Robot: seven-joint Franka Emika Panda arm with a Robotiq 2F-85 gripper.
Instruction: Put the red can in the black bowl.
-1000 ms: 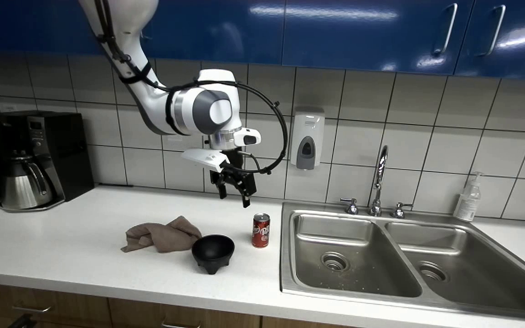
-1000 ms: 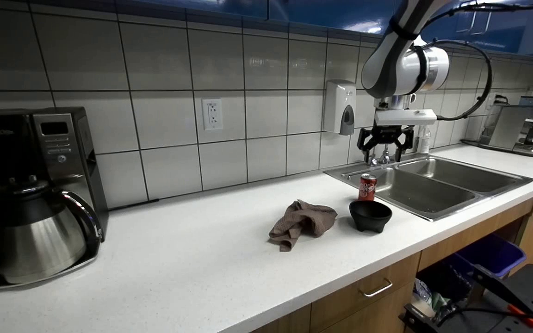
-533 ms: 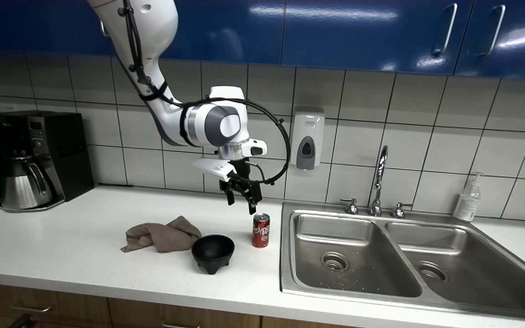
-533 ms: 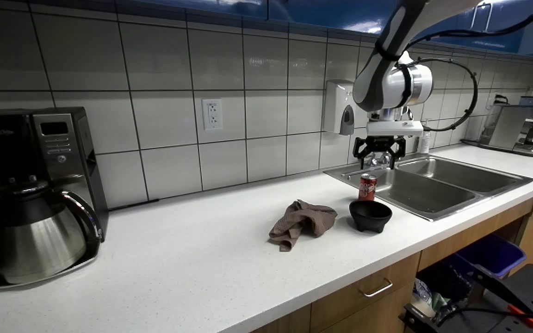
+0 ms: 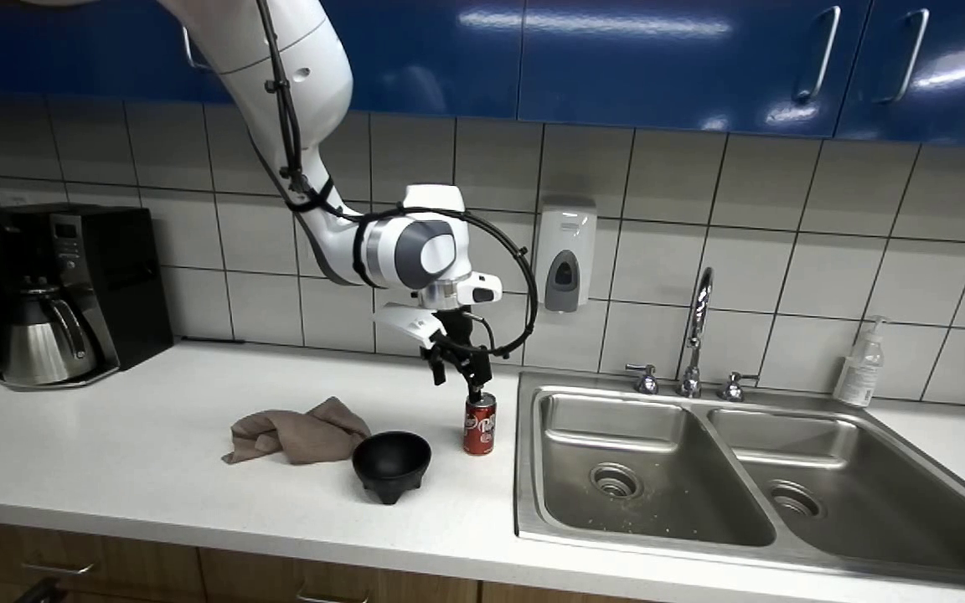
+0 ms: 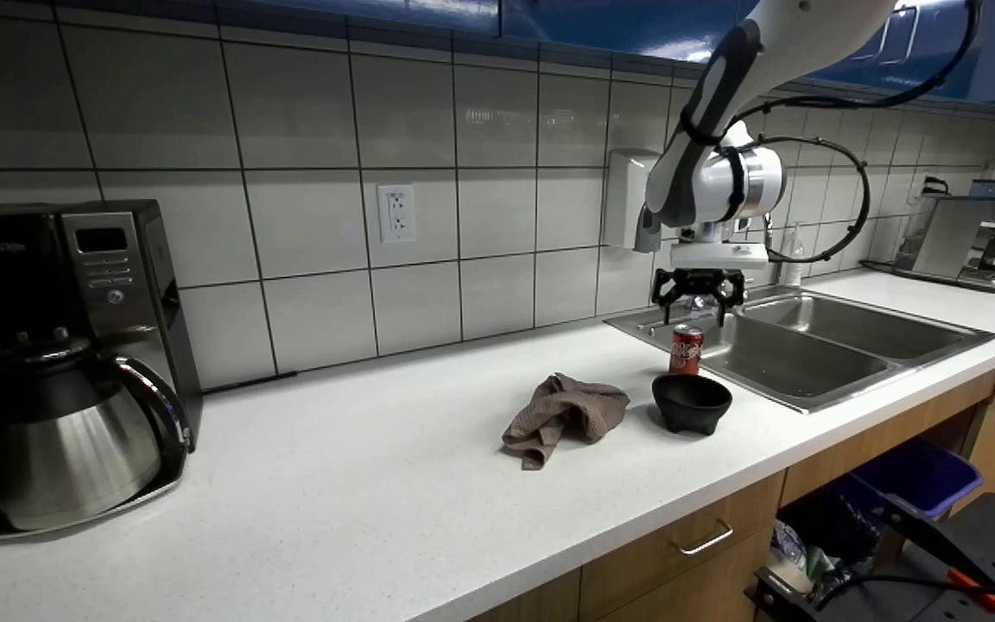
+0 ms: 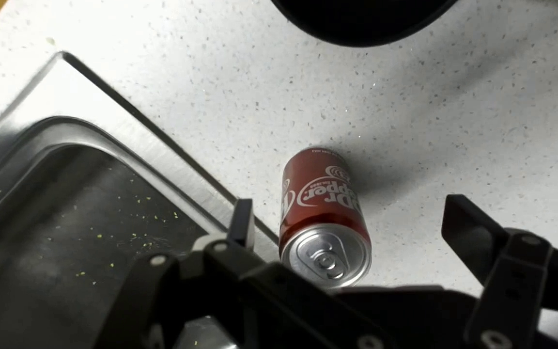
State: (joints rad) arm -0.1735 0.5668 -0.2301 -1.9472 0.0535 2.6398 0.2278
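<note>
The red can (image 5: 479,425) stands upright on the white counter beside the sink, and it shows in an exterior view (image 6: 686,351) too. The black bowl (image 5: 391,465) sits on the counter near the can; it also appears in an exterior view (image 6: 692,404), and part of it at the top of the wrist view (image 7: 364,22). My gripper (image 5: 457,385) is open and empty, just above the can's height, pointing down. In the wrist view the gripper (image 7: 350,217) has its fingers wide apart with the can (image 7: 320,194) between them in the picture, nearer the left finger.
A metal sink (image 5: 526,469) borders the can, with a tall faucet (image 5: 698,327) behind it. A brown cloth (image 6: 565,415) lies beside the bowl. A coffee maker (image 6: 74,345) stands at the far end. A soap dispenser (image 5: 565,251) hangs on the tiled wall.
My gripper has moved down and closer to the can, staying open. The can, the bowl and the cloth have not moved.
</note>
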